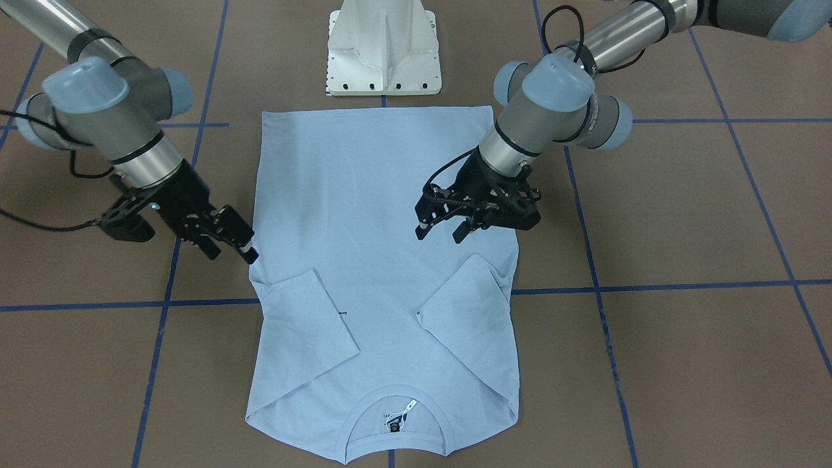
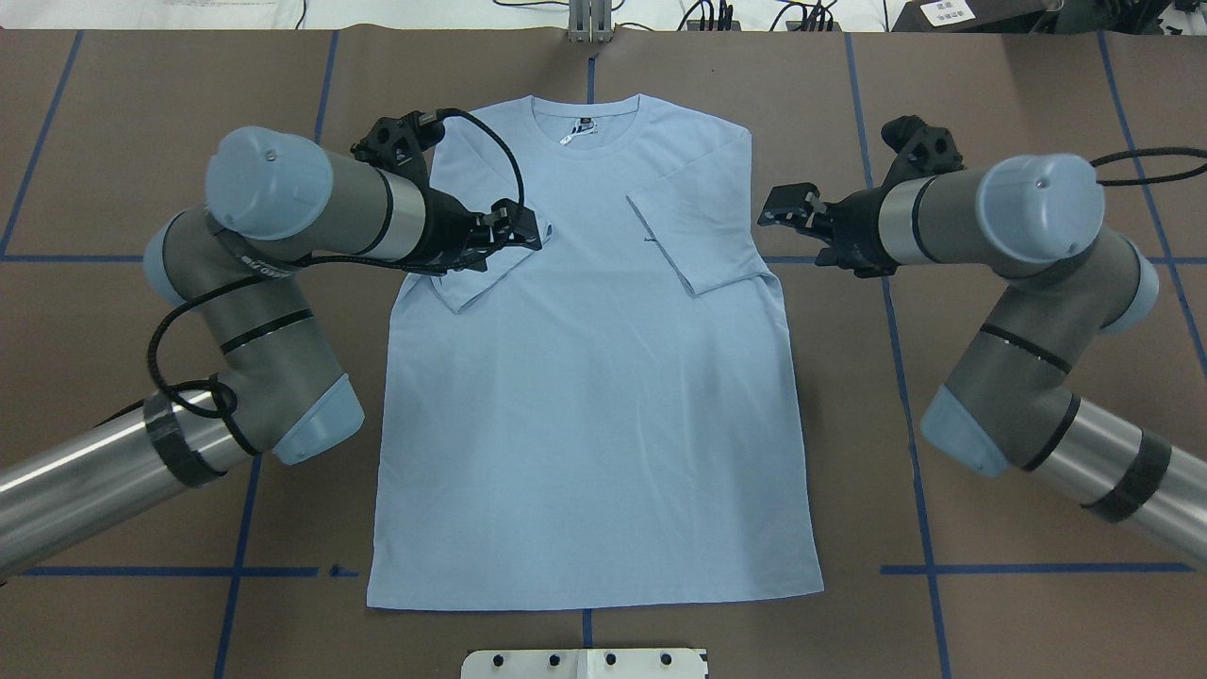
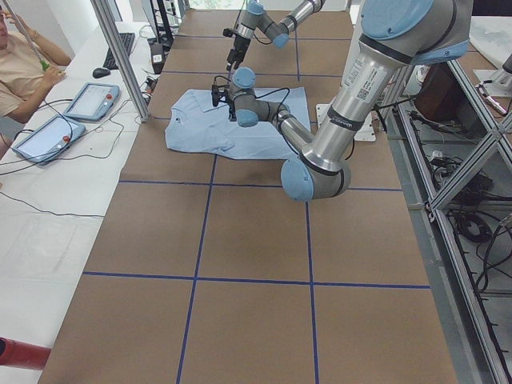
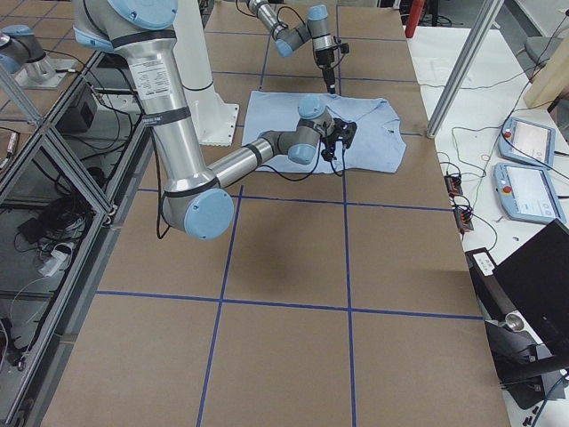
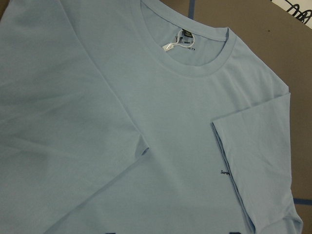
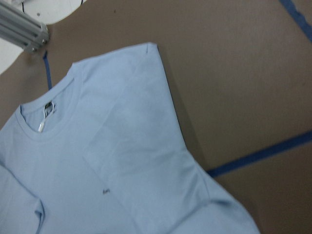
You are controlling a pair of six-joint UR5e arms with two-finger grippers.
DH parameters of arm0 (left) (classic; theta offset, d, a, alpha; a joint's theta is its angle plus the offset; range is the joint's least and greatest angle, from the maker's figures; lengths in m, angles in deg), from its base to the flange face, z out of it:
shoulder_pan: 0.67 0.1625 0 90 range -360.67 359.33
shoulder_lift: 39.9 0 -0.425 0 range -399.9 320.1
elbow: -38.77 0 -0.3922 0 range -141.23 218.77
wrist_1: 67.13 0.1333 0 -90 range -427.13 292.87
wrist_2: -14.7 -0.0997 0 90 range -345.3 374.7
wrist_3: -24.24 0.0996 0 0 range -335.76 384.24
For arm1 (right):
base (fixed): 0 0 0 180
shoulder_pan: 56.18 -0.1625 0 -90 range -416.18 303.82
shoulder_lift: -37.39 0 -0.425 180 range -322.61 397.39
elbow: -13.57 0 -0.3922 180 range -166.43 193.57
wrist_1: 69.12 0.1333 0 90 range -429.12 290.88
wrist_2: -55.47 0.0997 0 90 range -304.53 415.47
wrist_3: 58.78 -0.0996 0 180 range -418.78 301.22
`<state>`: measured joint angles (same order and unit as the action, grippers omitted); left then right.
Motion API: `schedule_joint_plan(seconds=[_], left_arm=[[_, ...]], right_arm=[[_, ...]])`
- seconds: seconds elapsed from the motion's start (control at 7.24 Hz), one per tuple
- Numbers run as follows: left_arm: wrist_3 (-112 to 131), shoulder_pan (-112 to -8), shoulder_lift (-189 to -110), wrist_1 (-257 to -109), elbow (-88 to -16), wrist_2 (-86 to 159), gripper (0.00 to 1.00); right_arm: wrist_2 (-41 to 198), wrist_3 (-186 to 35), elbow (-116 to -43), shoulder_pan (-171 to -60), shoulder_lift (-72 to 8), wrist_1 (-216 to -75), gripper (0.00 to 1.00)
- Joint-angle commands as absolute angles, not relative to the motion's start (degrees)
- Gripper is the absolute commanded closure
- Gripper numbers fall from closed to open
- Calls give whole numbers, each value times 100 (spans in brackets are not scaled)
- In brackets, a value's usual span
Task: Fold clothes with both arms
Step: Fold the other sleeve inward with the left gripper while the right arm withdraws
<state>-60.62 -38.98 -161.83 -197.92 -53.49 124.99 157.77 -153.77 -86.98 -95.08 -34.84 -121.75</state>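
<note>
The light blue T-shirt lies flat on the brown bench, its hem toward the white pedestal and its round neck with the tag at the far side. Both short sleeves are folded inward onto the chest. The left hand hangs over the shirt's body just hem-ward of the folded sleeve on that side, its fingers spread with nothing between them. The right hand sits at the shirt's opposite side edge, near where the other sleeve folds in; its fingers also stand apart and empty, one tip at the cloth's border, though above the cloth and not touching it.
</note>
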Motion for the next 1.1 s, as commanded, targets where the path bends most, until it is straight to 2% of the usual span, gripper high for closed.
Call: schedule_joint_plan(seconds=[0.0,0.14,0.28,0.69,0.97], left_arm=[[-6075,-3864,-15690,-19800,-6104,12545,19],[-6067,-3864,-15505,-19800,-6333,12571,19],[-6067,-3864,-15495,-19800,-6327,12571,19],[-6110,-3881,-15451,-19800,-6388,12518,17],[-6110,-3864,-15459,-19809,-6388,12510,16]], right_arm=[[14971,-16191,-10455,-8182,-3609,-14545,2],[14212,-17205,-10934,-7262,-3835,-14984,3],[13247,-17781,-11026,-6374,-4168,-15006,4],[12843,-18786,-11018,-5541,-5039,-15033,13],[12842,-18842,-10922,-5443,-5173,-15041,15]])
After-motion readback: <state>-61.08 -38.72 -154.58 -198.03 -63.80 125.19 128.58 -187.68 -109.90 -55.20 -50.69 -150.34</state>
